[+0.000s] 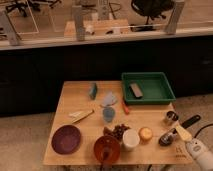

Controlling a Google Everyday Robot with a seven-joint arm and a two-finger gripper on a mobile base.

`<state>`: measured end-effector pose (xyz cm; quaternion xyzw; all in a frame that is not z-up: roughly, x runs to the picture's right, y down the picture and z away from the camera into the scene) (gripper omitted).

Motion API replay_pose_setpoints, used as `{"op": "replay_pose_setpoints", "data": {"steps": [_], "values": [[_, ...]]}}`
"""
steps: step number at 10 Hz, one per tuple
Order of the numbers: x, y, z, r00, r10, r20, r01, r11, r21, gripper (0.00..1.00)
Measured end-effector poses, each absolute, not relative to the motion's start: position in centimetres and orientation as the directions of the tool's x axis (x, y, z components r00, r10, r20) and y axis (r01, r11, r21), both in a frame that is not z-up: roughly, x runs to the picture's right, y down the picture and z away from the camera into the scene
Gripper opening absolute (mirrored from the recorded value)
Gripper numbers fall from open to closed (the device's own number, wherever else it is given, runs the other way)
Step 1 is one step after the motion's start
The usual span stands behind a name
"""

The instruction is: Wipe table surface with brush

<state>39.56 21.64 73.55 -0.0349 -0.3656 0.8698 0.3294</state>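
Above table surface (75,97): one brush (178,130), one shut end effector (183,129)

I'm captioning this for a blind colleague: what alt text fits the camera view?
A robot gripper at the lower right holds a black brush over a light wooden table crowded with bowls, cups, a blue sponge and a green tray containing a dark block.

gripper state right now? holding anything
gripper: shut, low over the table's right front corner, holding the brush.
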Motion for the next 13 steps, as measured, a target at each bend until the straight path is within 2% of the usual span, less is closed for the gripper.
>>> {"op": "replay_pose_setpoints", "data": {"steps": [8, 13], "values": [[42.2, 23.3, 69.5, -0.749, 0.623, 0.224, -0.596, -0.485, -0.64, 0.0], [43.9, 21.6, 71.3, -0.77, 0.588, 0.248, -0.587, -0.499, -0.637, 0.0]]}}
